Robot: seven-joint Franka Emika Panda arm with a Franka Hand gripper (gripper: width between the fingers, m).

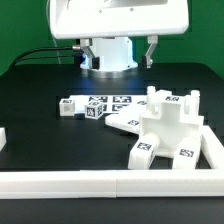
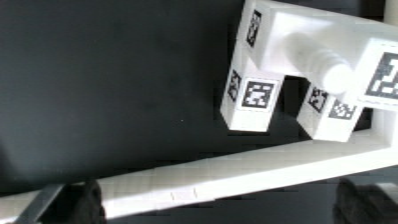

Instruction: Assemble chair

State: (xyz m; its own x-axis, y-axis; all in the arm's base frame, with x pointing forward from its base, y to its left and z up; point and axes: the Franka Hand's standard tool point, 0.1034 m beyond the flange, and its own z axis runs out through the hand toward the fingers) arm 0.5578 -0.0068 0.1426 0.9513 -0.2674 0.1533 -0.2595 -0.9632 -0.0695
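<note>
Between the fingers of the tool (image 1: 118,60) nothing is held. They hang spread wide apart, high over the black table (image 1: 40,90).

Near the tool lie the chair's legs, chunky white pieces with square tags, touching or just beside one another. Three can be made out, but they overlap, so the count is not certain.

Farther from the tool stands the chair (image 1: 165,125), so far one joined cluster: a slab standing on edge with these tagged legs sticking out toward the rail.

Nearest beneath the tool, one plain white rail (image 1: 100,182) borders the table. The chair sits just beside it, and the wrist view does not settle whether the two touch.

The work appears to be partway through. One body is put together, and at least three pieces are not yet fitted. None is in the tool's grasp, so a loose part probably has to be picked up before anything more can be joined.
</note>
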